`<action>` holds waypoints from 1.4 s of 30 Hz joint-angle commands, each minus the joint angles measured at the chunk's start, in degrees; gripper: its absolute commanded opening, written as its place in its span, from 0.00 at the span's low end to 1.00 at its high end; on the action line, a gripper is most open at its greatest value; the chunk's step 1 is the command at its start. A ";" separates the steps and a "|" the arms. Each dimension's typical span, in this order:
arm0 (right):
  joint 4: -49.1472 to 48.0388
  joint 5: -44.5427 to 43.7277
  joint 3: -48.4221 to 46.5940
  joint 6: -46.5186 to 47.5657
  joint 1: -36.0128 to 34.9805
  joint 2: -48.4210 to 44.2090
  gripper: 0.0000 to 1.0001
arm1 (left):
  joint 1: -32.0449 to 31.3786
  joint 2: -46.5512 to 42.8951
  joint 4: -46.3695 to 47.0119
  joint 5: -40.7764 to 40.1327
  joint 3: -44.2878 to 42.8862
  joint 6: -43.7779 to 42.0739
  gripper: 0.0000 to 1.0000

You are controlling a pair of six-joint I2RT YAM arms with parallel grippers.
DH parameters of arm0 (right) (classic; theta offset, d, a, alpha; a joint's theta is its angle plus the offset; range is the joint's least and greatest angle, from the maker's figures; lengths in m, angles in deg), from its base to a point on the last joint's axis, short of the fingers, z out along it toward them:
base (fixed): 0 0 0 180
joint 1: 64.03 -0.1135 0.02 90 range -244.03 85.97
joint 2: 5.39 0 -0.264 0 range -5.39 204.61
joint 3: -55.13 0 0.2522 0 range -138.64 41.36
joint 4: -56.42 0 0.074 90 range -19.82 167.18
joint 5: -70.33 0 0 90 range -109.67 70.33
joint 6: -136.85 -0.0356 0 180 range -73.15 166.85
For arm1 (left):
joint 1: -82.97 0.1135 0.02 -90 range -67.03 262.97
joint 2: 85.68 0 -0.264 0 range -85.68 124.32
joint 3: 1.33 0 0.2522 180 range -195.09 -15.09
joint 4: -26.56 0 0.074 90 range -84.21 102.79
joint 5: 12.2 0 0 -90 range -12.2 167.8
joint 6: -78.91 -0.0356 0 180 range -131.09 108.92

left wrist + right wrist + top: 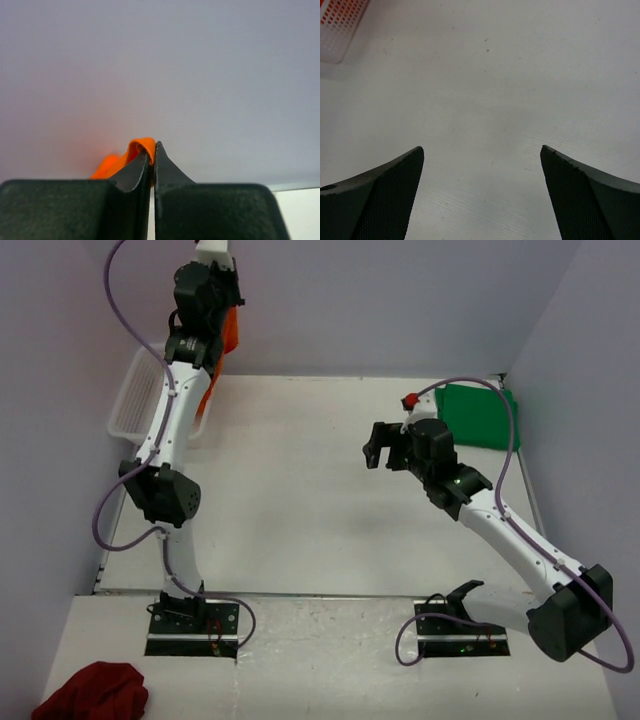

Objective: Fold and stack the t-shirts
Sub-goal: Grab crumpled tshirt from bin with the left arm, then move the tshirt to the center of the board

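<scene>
Orange shirt [136, 148] pinched tight in left gripper [152, 150], right gripper [482, 147] spread wide, holding nothing

- A white, matte tabletop [300, 500] fills the middle.
- A plain back wall [400, 300], pale grey-lilac, rises from its far edge.
- A left wall [45, 440] and a right wall [590, 370] of the same colour close in the sides.
- A thin seam [330, 593] crosses near the front, with a pale strip [330, 670] on its near side.
- The light is soft and even, and shadows are faint.
- In the right wrist view the tabletop shows a few small dark specks.
</scene>
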 commanded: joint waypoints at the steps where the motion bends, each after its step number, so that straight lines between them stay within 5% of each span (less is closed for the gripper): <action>1: -2.47 -4.52 -0.50 -2.28 -0.34 -0.10 0.99 | -5.52 -7.17 -2.26 8.27 -9.38 -7.10 0.00; 9: 1.04 -19.11 -1.30 -6.24 -0.43 -3.77 0.99 | -17.46 -27.03 -5.33 11.63 1.49 -3.50 0.00; 15: 1.05 -16.49 -1.03 -5.28 -0.60 -8.09 0.99 | -20.99 -36.80 -5.51 13.54 11.27 3.09 0.00; 18: 2.44 -15.96 -1.82 -5.45 -0.61 -7.74 0.99 | -21.09 -34.09 -12.00 16.18 3.56 6.69 0.00; 21: 2.45 -13.67 -1.30 -5.19 -1.13 -8.27 0.99 | -21.09 -33.29 -15.52 17.43 4.76 8.01 0.00; 26: 3.59 -7.80 -1.20 -3.60 -1.66 -8.19 0.98 | -20.82 -35.23 -15.00 6.97 22.50 7.93 0.00; 33: 3.77 0.39 4.32 -5.80 -3.33 -8.97 0.96 | -18.63 -26.71 -7.54 0.38 47.45 14.87 0.00; 42: -0.43 15.14 13.71 -9.22 -7.81 -5.38 0.85 | -10.10 -8.08 -11.13 4.23 29.05 13.47 0.00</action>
